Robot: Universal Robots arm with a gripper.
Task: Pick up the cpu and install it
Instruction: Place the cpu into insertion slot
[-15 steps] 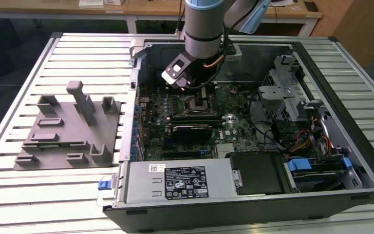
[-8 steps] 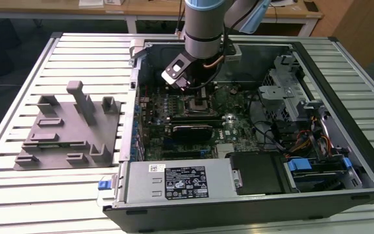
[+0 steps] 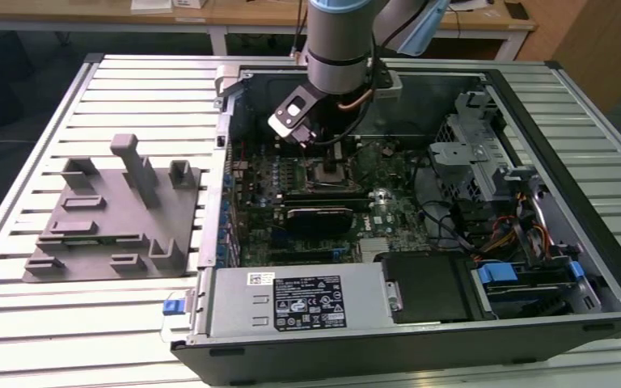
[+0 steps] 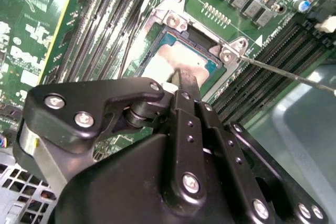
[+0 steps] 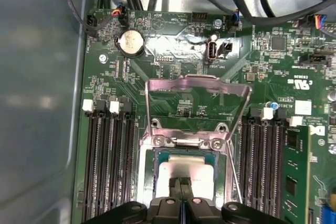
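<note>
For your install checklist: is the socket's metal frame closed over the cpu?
No, the metal frame stands swung open, leaving the cpu uncovered.

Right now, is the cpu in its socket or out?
In: the cpu lies flat inside the socket frame, load plate raised open.

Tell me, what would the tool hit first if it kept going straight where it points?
The silver chip lying in its metal-framed socket, directly beneath the tool; it looks very close, perhaps already touching.
</note>
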